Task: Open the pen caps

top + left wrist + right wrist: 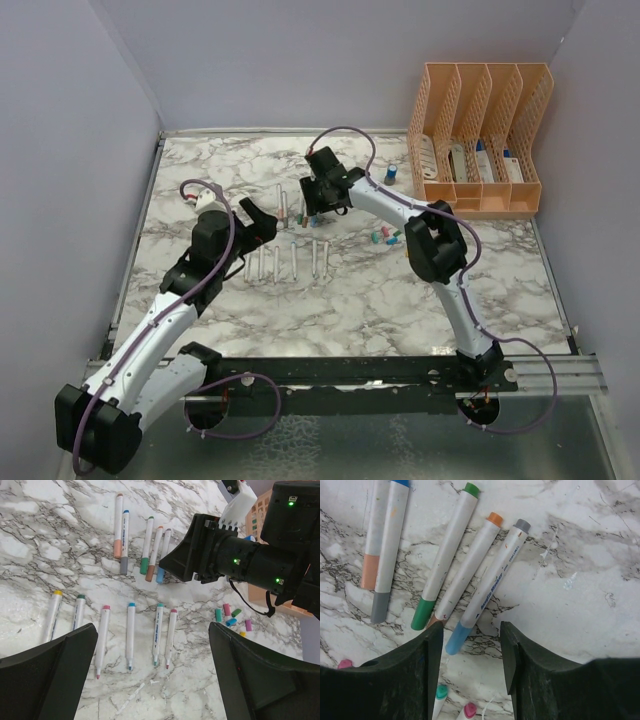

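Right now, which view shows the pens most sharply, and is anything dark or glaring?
Right wrist view: sharpest; the light-blue-capped pen shows its print, while the fingers below are dark, featureless. Left wrist view: the loose caps clear, lighting even. Top external view: pens tiny, no glare on the marble table.

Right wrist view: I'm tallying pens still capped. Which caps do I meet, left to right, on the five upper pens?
Peach plastic pen cap → grey plastic pen cap → green plastic pen cap → brown plastic pen cap, partly hidden → light-blue plastic pen cap.
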Tool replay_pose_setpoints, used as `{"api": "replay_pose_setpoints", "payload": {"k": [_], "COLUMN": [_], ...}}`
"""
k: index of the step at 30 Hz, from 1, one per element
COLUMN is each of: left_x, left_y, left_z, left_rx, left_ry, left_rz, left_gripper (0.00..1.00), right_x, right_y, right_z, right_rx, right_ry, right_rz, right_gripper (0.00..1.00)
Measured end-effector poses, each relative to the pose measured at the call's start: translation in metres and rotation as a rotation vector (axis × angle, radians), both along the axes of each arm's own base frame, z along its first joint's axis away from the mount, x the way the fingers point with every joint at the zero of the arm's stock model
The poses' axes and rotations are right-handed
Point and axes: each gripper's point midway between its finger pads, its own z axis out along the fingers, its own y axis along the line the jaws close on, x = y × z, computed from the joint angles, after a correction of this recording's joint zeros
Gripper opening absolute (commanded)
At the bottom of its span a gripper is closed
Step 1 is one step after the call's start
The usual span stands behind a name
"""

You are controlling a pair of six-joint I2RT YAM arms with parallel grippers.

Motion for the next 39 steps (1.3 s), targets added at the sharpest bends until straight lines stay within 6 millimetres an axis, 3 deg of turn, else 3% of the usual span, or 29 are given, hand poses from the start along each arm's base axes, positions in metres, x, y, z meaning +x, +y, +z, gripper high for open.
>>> {"api": "replay_pose_setpoints", "payload": {"k": [9, 23, 33, 39], "left_x": [-0.001, 0.001, 0.008, 0.02], "left_y": [0.007, 0.01, -0.003, -0.023], "left_z": [-0.004, -0.007, -0.047, -0.059], "left_rx": [0.016, 0.024, 0.058, 0.029], "left_ry": [0.018, 0.025, 0.149, 0.191], "left_rz": [0.022, 0.029, -0.026, -0.091], "left_gripper": [0.96, 0.96, 0.94, 0.92], "right_x": [0.0, 0.001, 0.004, 0.0], "right_y": [0.003, -0.002, -0.013, -0.032], "right_z": [-0.016, -0.019, -0.023, -0.023], "right_rx": [-0.026, -0.066, -0.084, -0.017], "right_ry": [0.01, -0.001, -0.015, -0.003], "right_rz": [-0.001, -0.02, -0.053, -0.08], "right_gripper": [0.44, 0.33, 0.03, 0.01]}}
